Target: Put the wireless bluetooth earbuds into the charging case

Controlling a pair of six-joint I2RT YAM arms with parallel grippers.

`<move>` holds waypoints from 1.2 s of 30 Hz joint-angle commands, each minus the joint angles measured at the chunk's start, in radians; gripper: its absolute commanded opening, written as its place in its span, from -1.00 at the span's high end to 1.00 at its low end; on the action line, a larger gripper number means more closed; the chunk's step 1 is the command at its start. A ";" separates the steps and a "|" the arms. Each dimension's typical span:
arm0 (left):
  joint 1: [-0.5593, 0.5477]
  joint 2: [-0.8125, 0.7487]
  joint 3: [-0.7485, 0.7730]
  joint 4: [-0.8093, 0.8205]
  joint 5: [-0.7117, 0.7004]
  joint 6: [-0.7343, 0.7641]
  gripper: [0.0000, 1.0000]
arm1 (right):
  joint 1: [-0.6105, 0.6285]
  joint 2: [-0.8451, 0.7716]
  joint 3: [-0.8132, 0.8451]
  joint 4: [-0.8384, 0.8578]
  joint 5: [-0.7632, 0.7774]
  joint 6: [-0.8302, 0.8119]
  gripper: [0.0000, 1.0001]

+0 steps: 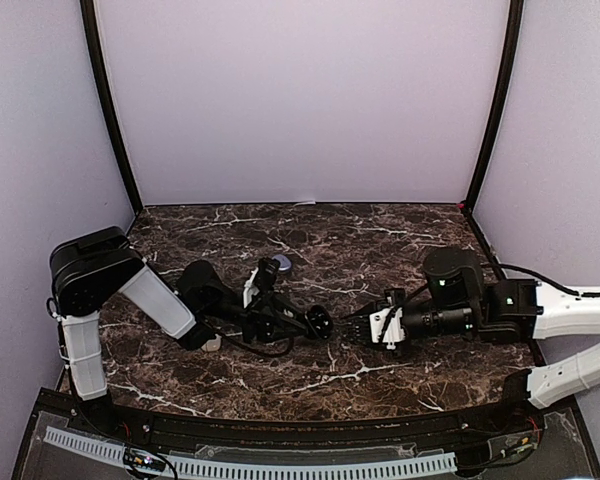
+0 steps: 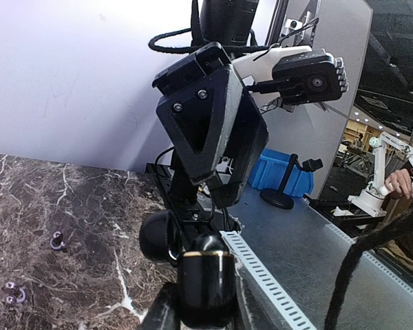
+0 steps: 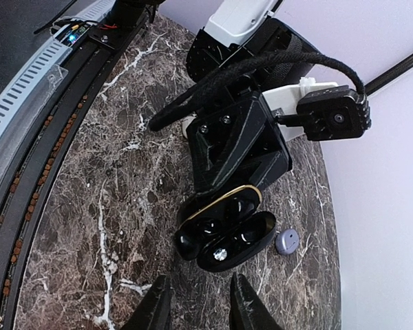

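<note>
Left gripper (image 1: 310,322), its arm stretched low to the right, clamps the open glossy black gold-rimmed charging case (image 3: 227,232) at mid-table. Right gripper (image 3: 196,309) faces it, jaws apart and empty. No earbuds appear seated inside the case. A small lavender disc (image 3: 286,240) lies just beyond.

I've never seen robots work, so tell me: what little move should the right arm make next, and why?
Probably draw the right fingers back and go for one of the small pale pieces on the table, possibly earbuds, though too tiny to tell. The fingers stand apart with nothing between them, while the left arm holds the charging case open toward them.
</note>
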 commanded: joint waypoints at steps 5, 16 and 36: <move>0.002 0.018 0.038 0.228 0.031 -0.041 1.00 | -0.007 0.067 0.069 0.033 0.046 0.000 0.51; 0.005 0.023 0.035 0.228 -0.003 -0.038 1.00 | -0.007 0.075 0.050 0.015 -0.026 -0.078 0.55; 0.006 0.023 0.026 0.227 -0.006 -0.042 1.00 | 0.008 0.158 0.054 0.054 -0.003 -0.115 0.53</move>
